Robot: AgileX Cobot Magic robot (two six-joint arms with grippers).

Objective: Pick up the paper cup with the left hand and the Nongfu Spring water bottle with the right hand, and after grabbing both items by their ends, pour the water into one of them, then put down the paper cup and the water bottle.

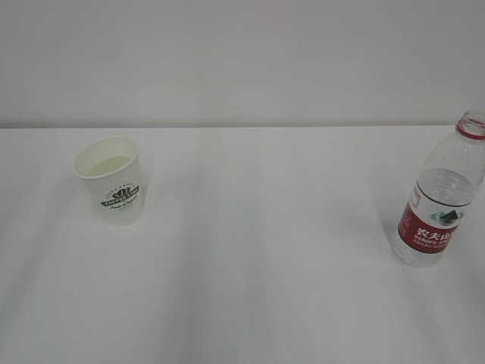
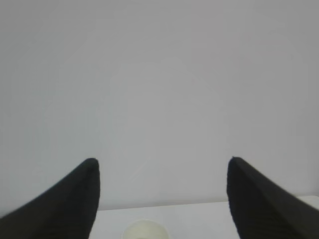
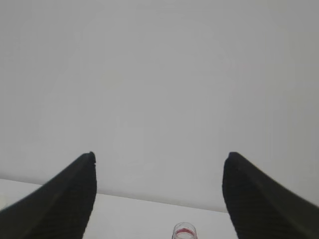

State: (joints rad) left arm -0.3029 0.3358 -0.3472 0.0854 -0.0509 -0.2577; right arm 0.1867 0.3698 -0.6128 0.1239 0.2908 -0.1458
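Observation:
The paper cup [image 1: 111, 188] stands upright on the left of the white table, green logo facing me, with pale liquid inside. In the left wrist view only its rim [image 2: 145, 230] peeks in at the bottom edge, below and between the fingers of my left gripper [image 2: 163, 162], which is open and holds nothing. The Nongfu Spring water bottle [image 1: 442, 193] stands uncapped at the far right, partly filled with water. Its open neck with the red ring [image 3: 184, 231] shows at the bottom of the right wrist view, under my open, empty right gripper [image 3: 159, 155]. Neither arm appears in the exterior view.
A white table [image 1: 258, 250] runs back to a plain pale wall [image 1: 242, 61]. Nothing else stands between the cup and the bottle. The bottle sits close to the right edge of the exterior view.

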